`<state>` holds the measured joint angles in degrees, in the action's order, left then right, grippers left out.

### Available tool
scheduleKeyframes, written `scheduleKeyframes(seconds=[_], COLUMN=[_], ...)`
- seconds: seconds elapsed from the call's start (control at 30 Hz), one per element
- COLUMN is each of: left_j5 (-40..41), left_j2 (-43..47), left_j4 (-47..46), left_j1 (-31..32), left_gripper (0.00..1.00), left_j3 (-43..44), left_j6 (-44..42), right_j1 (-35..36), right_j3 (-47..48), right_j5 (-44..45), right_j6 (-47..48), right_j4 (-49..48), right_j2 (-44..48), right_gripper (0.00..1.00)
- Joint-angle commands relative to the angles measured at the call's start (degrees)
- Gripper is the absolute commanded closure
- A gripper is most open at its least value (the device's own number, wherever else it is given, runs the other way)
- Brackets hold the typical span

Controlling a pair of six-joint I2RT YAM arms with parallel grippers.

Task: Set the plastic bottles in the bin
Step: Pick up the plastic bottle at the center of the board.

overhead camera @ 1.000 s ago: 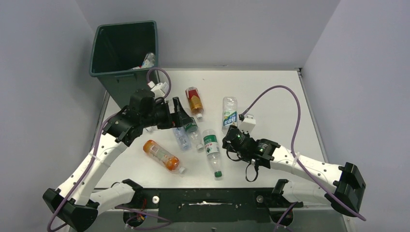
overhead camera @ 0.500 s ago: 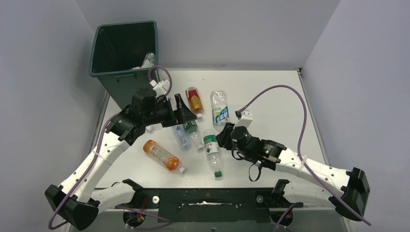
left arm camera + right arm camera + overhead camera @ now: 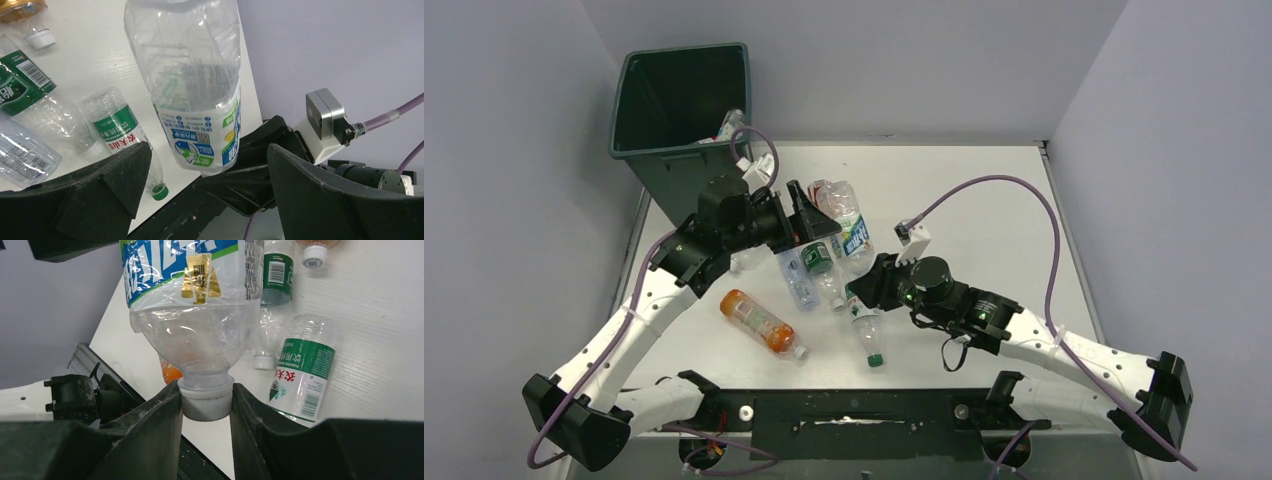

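My right gripper (image 3: pixel 206 405) is shut on the white cap of a clear plastic bottle (image 3: pixel 195 305) with a blue and green label, holding it off the table. In the top view this bottle (image 3: pixel 848 222) lies just in front of my left gripper (image 3: pixel 816 222). The left gripper (image 3: pixel 210 167) is open, and the held bottle (image 3: pixel 192 80) hangs just beyond its spread fingers (image 3: pixel 112 177) without touching them. The dark green bin (image 3: pixel 639 150) stands at the far left corner with a bottle (image 3: pixel 731 124) inside it. Several more bottles lie on the table.
An orange bottle (image 3: pixel 759 320) lies front left. A green-labelled bottle (image 3: pixel 862 322) lies under the right wrist. Two clear bottles (image 3: pixel 799 280) lie under the left gripper. An amber bottle (image 3: pixel 20 7) with a white cap lies beyond them. Grey walls enclose the white table (image 3: pixel 984 230).
My right arm has carried the blue-labelled bottle left and away from me, up to the left gripper's open fingers. The left gripper has shifted slightly toward the far side and stays open.
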<state>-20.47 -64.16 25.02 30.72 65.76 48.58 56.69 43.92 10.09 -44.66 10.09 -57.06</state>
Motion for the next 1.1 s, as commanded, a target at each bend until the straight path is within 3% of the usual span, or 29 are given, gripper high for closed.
scheduleKeyframes(seconds=[0.0,0.6,1.07], left_j5=[0.76,7.06,9.96], left_j2=[-0.52,-0.18,0.2], left_j4=[-5.0,2.59,-2.32], left_j1=[0.21,0.29,0.31], left_gripper=[0.13,0.13,0.13], left_j3=[0.51,2.55,1.3], left_j6=[0.84,-2.69,-0.29], right_j1=[0.96,3.01,4.41], right_j3=[2.16,5.83,5.96], right_j5=[-3.84,-0.11,-6.03], right_j6=[2.71,3.54,3.25], right_j4=[-5.91,-4.24,-10.0], right_j2=[-1.05,-0.35,-2.89], right_gripper=[0.85,0.85,0.86])
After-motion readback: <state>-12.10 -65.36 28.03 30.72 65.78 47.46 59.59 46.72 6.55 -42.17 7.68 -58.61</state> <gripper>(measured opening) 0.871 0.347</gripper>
